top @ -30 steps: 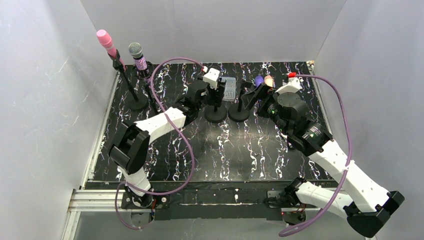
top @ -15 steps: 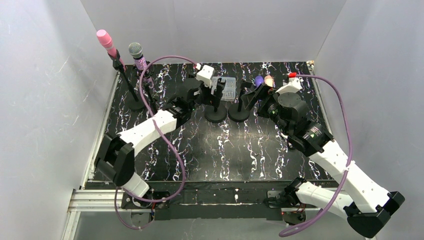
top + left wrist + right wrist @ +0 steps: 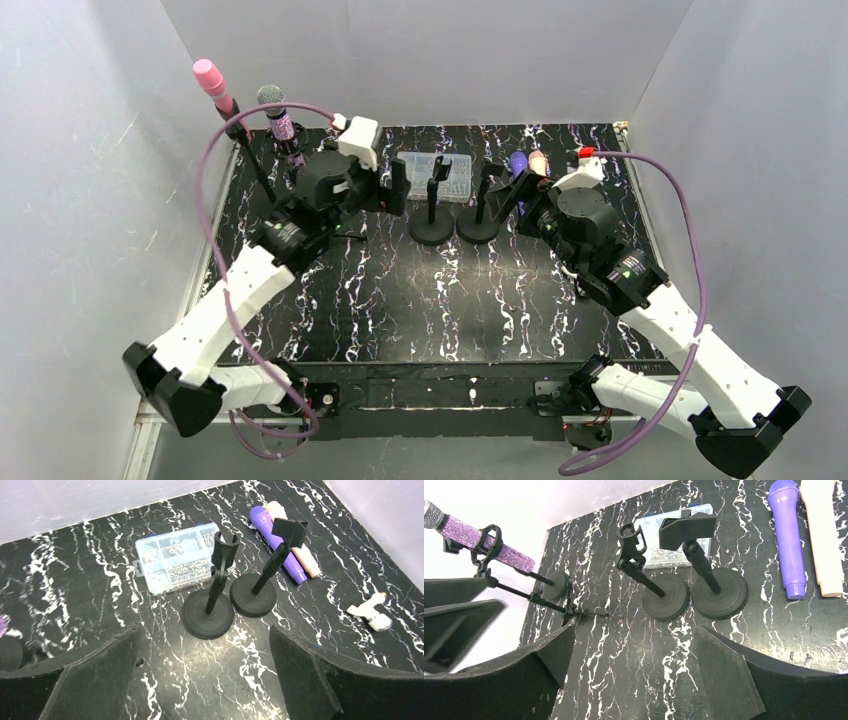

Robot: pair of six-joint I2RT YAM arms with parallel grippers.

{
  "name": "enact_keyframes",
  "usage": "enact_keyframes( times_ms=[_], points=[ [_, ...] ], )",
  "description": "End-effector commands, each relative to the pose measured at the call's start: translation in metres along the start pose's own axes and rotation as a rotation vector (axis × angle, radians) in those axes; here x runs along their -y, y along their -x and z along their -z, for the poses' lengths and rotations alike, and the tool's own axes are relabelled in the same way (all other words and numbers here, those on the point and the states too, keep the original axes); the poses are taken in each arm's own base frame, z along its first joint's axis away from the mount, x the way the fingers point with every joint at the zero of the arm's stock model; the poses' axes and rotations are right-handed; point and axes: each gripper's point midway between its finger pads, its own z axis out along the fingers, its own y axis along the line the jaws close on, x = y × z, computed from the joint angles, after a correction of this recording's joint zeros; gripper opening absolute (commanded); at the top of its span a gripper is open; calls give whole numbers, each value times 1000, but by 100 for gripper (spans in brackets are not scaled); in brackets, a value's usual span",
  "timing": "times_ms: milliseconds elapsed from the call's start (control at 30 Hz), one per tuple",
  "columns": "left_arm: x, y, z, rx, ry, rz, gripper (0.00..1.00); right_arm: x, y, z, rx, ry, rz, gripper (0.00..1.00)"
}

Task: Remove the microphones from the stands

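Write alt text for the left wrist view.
An empty ring-clip stand and an empty clamp stand sit on the black table, framed by the open left gripper. A clear box lies behind them; a purple microphone and a beige microphone lie flat beside the clamp stand.

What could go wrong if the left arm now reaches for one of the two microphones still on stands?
The pink microphone and the glittery purple microphone sit close together in the back left corner. The open left gripper could therefore bump the neighbour or tip one of the slim stands. The left arm's purple cable loops right beside those stands and might snag one.
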Motion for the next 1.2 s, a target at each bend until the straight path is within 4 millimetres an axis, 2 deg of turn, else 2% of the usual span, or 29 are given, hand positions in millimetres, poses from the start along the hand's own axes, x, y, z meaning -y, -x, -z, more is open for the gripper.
enact_keyframes(
  times_ms=[0, 133, 233, 333, 433, 567, 900, 1167],
  points=[
    [-24, 17, 60, -11, 101, 47, 98, -1, 2, -2, 9, 3, 38, 98],
    [-50, 22, 97, -14, 228, 43, 98, -3, -5, -8, -17, 10, 50, 98],
    [-71, 20, 120, -41, 339, 33, 98, -5, -10, -11, -34, 19, 54, 98],
    [-93, 13, 137, -75, 467, 21, 98, -7, -14, -14, -50, 29, 60, 98],
    [-109, 8, 144, -102, 554, 13, 98, -10, -18, -17, -68, 40, 67, 98],
    [-122, 2, 137, -144, 588, 44, 98, -13, -23, -20, -91, 51, 73, 98],
    [-156, 0, 92, -184, 589, 160, 98, -15, -29, -23, -112, 65, 78, 98],
    [-183, -5, 58, -194, 612, 194, 90, -20, -35, -24, -129, 96, 70, 98]
  ],
)
